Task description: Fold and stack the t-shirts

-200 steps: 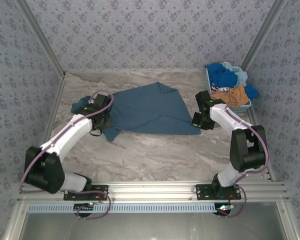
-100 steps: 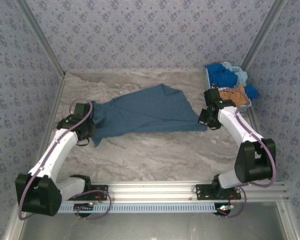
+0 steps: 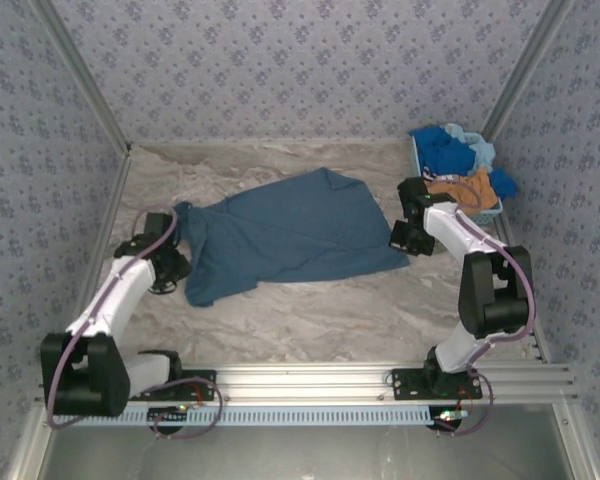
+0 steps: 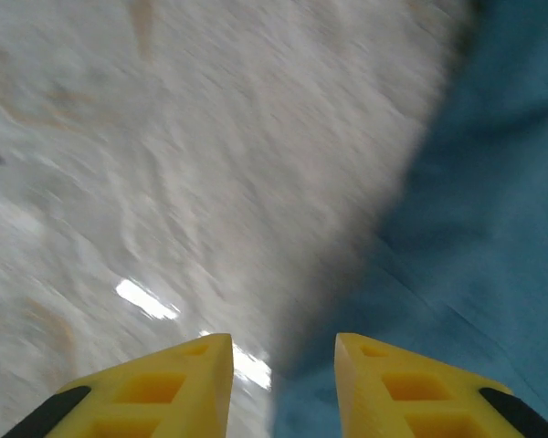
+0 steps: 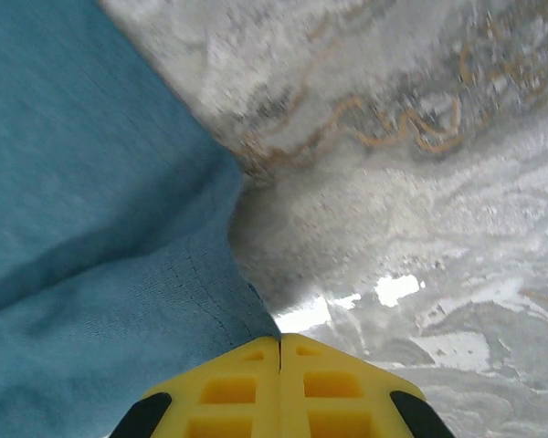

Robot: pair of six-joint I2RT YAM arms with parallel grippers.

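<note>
The left gripper (image 4: 279,339) stands spread beside the dusty slate-blue cloth t-shirt (image 3: 280,230); the right gripper (image 5: 279,339), pinching its hem, should lay it flat, unwrinkled.

Tees: 1 slate-blue tee (image 3: 290,235) on 1 table (image 3: 310,320), plus approx. 3 in 1 basket (image 3: 488,213) — bright blue tee (image 3: 445,150), light blue tee (image 3: 477,148), orange-brown tee (image 3: 467,188); heap's bunched, exact no. unclear. Grippers: 2 — left gripper (image 4: 283,351), right gripper (image 5: 279,342).
</note>
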